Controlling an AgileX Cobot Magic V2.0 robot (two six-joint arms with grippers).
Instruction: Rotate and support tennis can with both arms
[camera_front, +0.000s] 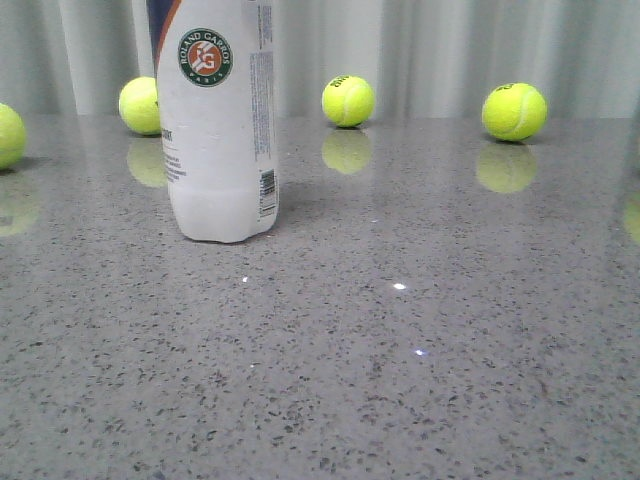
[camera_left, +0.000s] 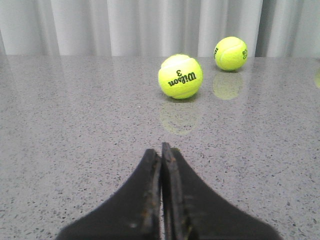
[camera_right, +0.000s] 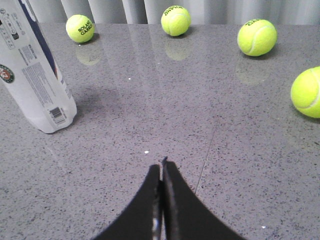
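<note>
Tennis can (camera_front: 218, 130): I'm seeing it standing upright on the grey speckled table (camera_front: 420, 350), left of centre in the front view, badge and barcode facing the camera; its top is running out of frame.
Left gripper (camera_left: 161, 152): I'm reading its jaws as pressed together, gripping nothing, hanging low over bare table.
Right gripper (camera_right: 161, 167): jaws likewise lying closed on nothing; the can is sitting well apart from it.
Loose tennis balls (camera_front: 348, 100): several are resting along the far edge, near the curtain (camera_front: 450, 50).
Contact: neither arm is touching the can.
</note>
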